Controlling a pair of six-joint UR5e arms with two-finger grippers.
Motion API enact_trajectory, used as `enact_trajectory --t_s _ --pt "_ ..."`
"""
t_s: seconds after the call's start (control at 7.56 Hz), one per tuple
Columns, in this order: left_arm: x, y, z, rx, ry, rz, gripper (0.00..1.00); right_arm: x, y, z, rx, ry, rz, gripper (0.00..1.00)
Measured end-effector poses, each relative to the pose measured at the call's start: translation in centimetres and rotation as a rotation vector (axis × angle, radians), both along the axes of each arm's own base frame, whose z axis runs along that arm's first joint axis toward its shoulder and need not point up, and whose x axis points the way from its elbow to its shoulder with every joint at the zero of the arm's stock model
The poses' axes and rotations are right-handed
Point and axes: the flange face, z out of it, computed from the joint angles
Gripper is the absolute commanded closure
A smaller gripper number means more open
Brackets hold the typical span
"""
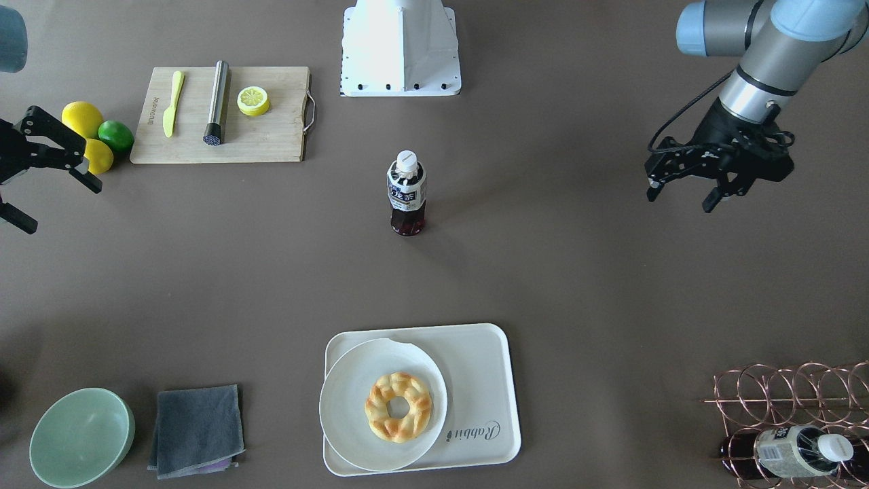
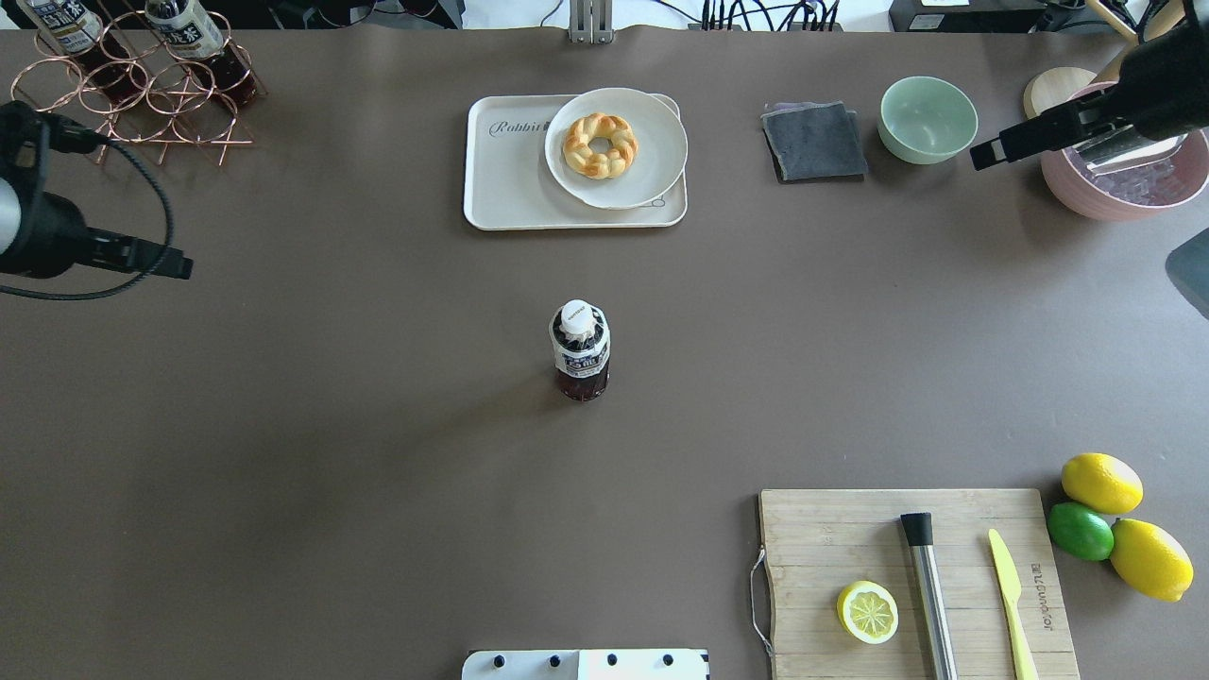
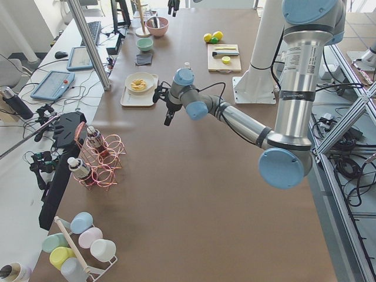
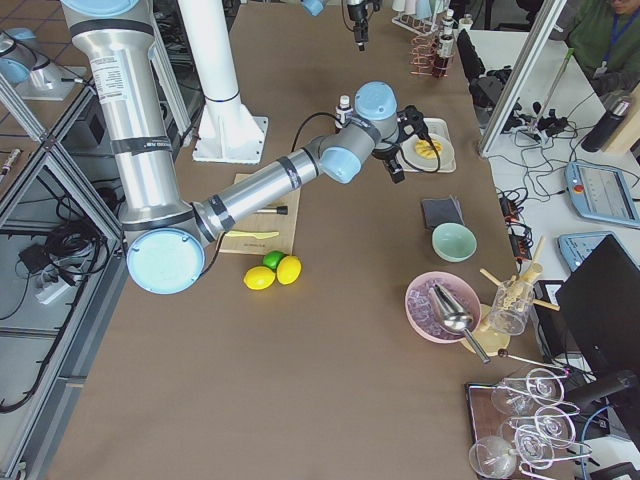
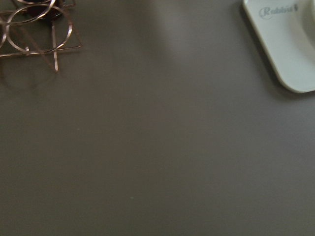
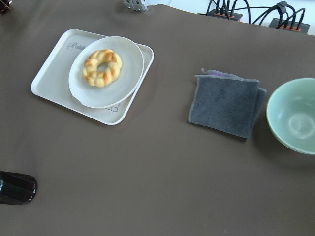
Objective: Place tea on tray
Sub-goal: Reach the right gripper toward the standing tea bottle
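The tea (image 1: 407, 193) stands upright on the table (image 1: 577, 272), roughly midway between the two grippers and well apart from each. The left gripper (image 1: 680, 198) hangs above the table with fingers spread, holding nothing. The right gripper (image 1: 62, 206) is likewise wide and empty, high above the table, well away from the two lemons (image 1: 81, 119) and the lime (image 1: 117, 136). The tray (image 1: 482, 367) lies beyond the tea, farther out than either gripper. It carries a round plate (image 1: 346, 407) with a braided doughnut (image 1: 398, 406), and its "Rabbit" corner is bare. A copper wire rack (image 1: 781, 394) sits beyond the left gripper.
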Motion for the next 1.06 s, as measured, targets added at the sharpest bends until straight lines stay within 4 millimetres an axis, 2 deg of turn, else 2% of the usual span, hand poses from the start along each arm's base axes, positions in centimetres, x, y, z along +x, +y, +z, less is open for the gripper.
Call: enact_trajectory --t_s 0.13,0.4,0.53,0.66,0.79,0.93,1.06 --pt "-5.5 -0.3 5.2 -0.008 -0.083 0.028 0.01 -3.1 -0.2 -3.2 0.005 -0.024 -0.001 0.00" --pt "-16.4 -0.8 13.0 -0.010 -0.123 0.115 0.01 -10.2 0.8 -9.7 0.087 -0.056 -0.022 0.00" --pt "-19.9 0.1 16.3 -0.001 -0.138 0.145 0.01 -13.9 2.5 -12.5 0.146 -0.065 -0.027 0.00" --pt "-22.1 1.3 18.8 0.006 -0.156 0.166 0.01 -17.8 4.8 -14.5 0.201 -0.068 -0.025 0.00" --pt "-23.8 2.2 20.3 0.006 -0.168 0.167 0.01 -22.1 7.7 -16.0 0.250 -0.065 -0.014 0.00" --pt "-24.8 2.6 21.2 0.001 -0.173 0.161 0.01 -26.2 10.8 -17.1 0.293 -0.058 0.004 0.00" --pt "-25.4 2.9 21.8 -0.008 -0.174 0.153 0.01 -29.1 13.4 -17.8 0.321 -0.053 0.016 0.00"
